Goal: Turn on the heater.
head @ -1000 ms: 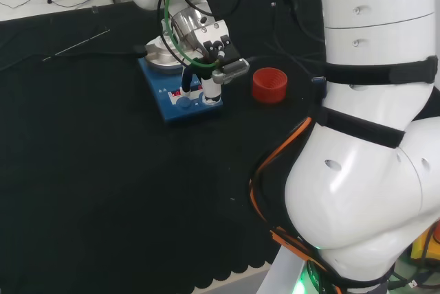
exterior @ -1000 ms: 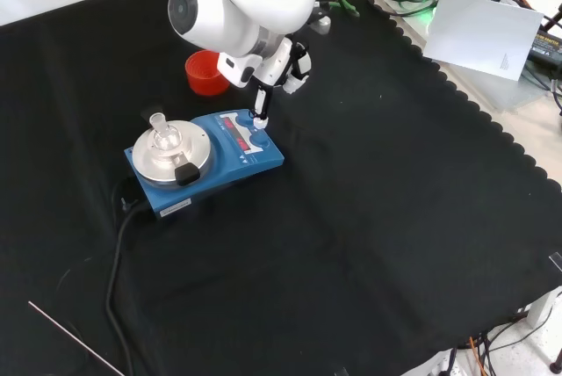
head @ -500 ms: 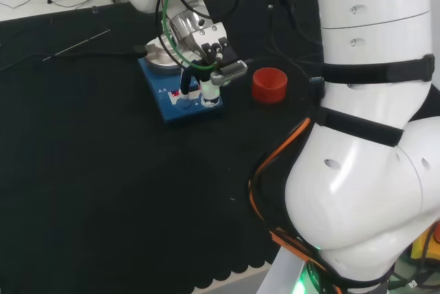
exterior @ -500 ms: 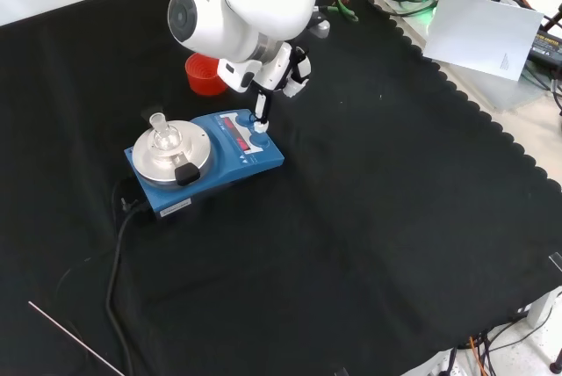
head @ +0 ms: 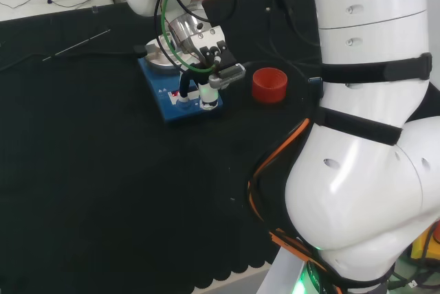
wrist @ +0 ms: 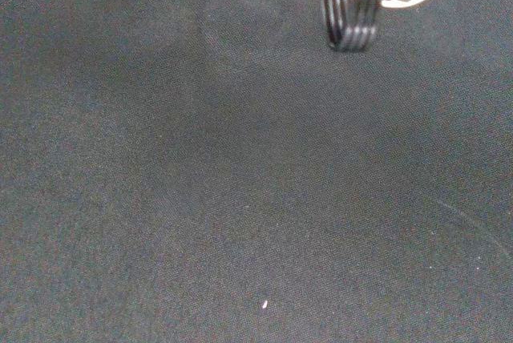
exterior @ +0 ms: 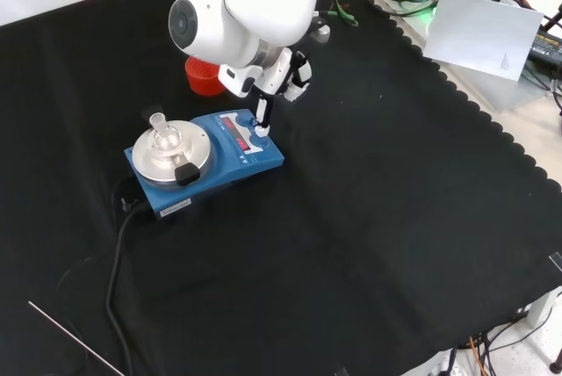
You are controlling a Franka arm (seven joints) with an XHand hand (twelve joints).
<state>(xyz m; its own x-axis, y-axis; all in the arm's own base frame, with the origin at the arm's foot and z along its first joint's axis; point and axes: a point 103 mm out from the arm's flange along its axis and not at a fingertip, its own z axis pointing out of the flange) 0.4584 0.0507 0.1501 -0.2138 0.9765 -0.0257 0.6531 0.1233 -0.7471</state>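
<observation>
The heater (exterior: 204,166) is a blue box with a round silver plate, a red display and knobs on its front panel. A small clear glass vessel (exterior: 163,137) stands on the plate. In the head view the heater (head: 173,107) lies under the hand (head: 210,57). The hand (exterior: 274,71) hangs over the panel with straight fingers pointing down. One fingertip (exterior: 262,118) touches the panel at a knob; in the head view that fingertip (head: 207,95) rests on the panel's left knob. Nothing is held.
A red ribbed ring (head: 269,84) stands on the cloth right of the heater in the head view, and behind it in the front view (exterior: 201,75). A black cable (exterior: 118,253) runs from the heater. A thin rod (exterior: 75,337) lies at the front view's lower left.
The hand has barely moved, and its fingertip is still at the knob. The heater and vessel have not moved.
</observation>
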